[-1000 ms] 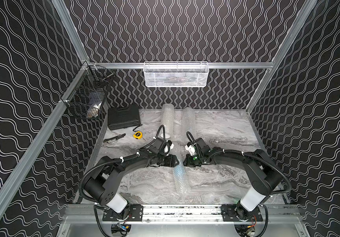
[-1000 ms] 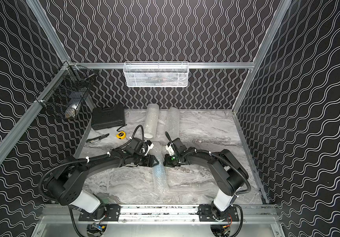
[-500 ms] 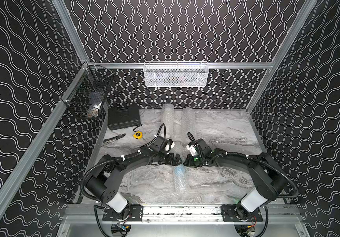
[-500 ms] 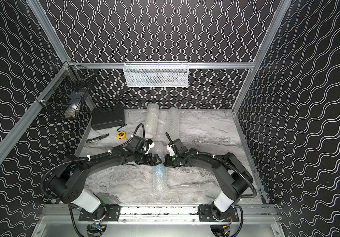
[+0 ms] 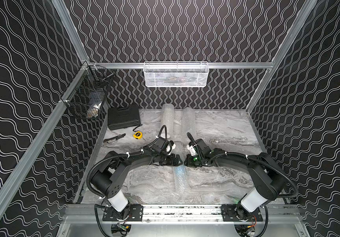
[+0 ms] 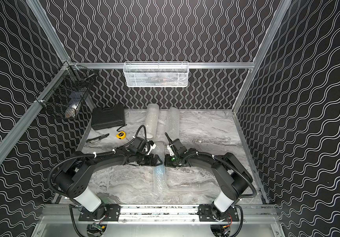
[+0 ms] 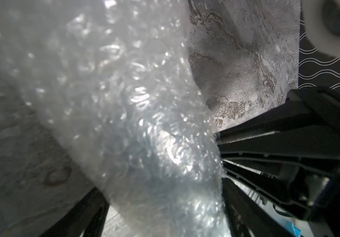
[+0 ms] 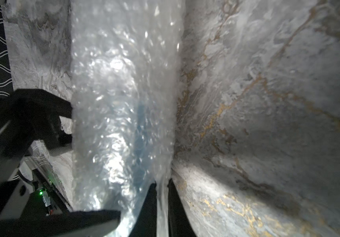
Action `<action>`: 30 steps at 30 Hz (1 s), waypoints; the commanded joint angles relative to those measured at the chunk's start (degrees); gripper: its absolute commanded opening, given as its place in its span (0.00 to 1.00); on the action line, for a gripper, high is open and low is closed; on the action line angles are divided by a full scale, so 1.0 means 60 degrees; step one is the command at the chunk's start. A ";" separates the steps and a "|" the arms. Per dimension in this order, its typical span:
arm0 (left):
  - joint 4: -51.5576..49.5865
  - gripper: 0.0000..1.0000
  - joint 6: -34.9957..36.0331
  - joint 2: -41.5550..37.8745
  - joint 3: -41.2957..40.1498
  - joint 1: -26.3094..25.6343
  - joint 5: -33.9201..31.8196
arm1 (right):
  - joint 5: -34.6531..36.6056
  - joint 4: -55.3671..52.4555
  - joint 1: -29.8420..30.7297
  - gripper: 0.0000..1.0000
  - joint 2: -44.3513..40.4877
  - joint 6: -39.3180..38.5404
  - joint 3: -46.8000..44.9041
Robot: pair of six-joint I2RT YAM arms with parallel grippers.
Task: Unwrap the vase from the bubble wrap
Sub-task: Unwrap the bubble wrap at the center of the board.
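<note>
A long roll of clear bubble wrap is laid lengthwise at the middle of the worktop; a bluish shape is glimpsed inside. Two more rolls are laid at the back.

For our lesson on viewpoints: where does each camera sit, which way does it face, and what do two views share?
Top views: high above the near rail, looking down over the table; left arm, right arm, left gripper and right gripper show.
Left wrist: on the left arm, looking along its fingers at the bubble wrap.
Right wrist: on the right arm, looking past its fingers, pinched on the wrap's edge; the left gripper shows too.
Shared: both wrist views show the same bubble wrap.
</note>
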 commanded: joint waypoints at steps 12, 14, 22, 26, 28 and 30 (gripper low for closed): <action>-0.0312 0.69 0.0636 0.0121 -0.0003 -0.0015 0.0573 | 0.0893 -0.0535 0.0028 0.30 0.0619 -0.0269 0.0785; -0.0340 0.68 0.0643 0.0132 0.0010 -0.0014 0.0599 | 0.1072 -0.0595 0.0029 0.30 0.0698 -0.0287 0.0876; -0.0368 0.68 0.0675 0.0133 -0.0043 -0.0021 0.0649 | 0.1566 -0.0519 0.0014 0.30 0.1034 -0.0221 0.1095; -0.0450 0.67 0.0696 0.0164 -0.0029 -0.0022 0.0606 | 0.1675 -0.0268 0.0020 0.30 0.1047 -0.0145 0.1094; -0.0458 0.67 0.0696 0.0188 -0.0028 -0.0011 0.0627 | 0.1711 -0.0175 0.0017 0.31 0.1039 -0.0141 0.1111; -0.0472 0.67 0.0706 0.0218 -0.0015 -0.0020 0.0650 | 0.1791 -0.0116 0.0011 0.32 0.1073 -0.0126 0.1168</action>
